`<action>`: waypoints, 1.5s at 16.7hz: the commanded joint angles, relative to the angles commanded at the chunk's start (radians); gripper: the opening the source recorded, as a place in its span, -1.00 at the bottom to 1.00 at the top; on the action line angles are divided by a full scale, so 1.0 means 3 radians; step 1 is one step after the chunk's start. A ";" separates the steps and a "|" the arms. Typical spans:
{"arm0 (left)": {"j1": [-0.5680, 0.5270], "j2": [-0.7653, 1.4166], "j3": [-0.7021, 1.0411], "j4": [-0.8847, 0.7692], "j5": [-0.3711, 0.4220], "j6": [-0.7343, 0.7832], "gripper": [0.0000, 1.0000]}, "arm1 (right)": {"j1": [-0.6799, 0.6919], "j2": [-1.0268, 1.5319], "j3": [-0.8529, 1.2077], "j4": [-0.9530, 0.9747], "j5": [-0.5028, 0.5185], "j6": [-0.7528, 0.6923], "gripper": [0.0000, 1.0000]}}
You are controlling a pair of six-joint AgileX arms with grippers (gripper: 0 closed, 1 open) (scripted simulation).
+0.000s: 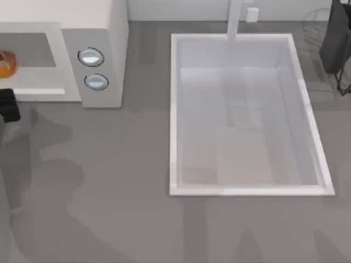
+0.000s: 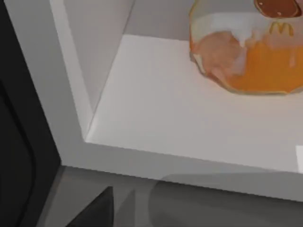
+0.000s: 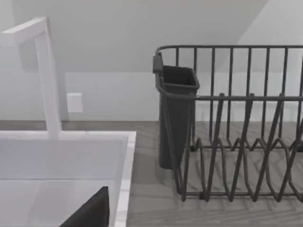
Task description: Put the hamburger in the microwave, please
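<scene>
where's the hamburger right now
The hamburger sits inside the microwave cavity at the table's far left, left of the two dials.

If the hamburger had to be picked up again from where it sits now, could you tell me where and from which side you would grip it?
I would probably pinch the hamburger across its rounded sides, reaching in through the microwave's open front. It sits on the cavity floor with walls around it, so the front looks like the open approach. The left gripper is just outside that opening.

The left arm (image 1: 8, 107) is a matte black, blocky shape; the dish rack is dark grey-black, with thin black wires.
</scene>
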 joint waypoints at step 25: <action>0.0283 -0.0793 -0.0977 0.0536 0.0108 0.0125 1.00 | 0.0000 0.0000 0.0000 0.0000 0.0000 0.0000 1.00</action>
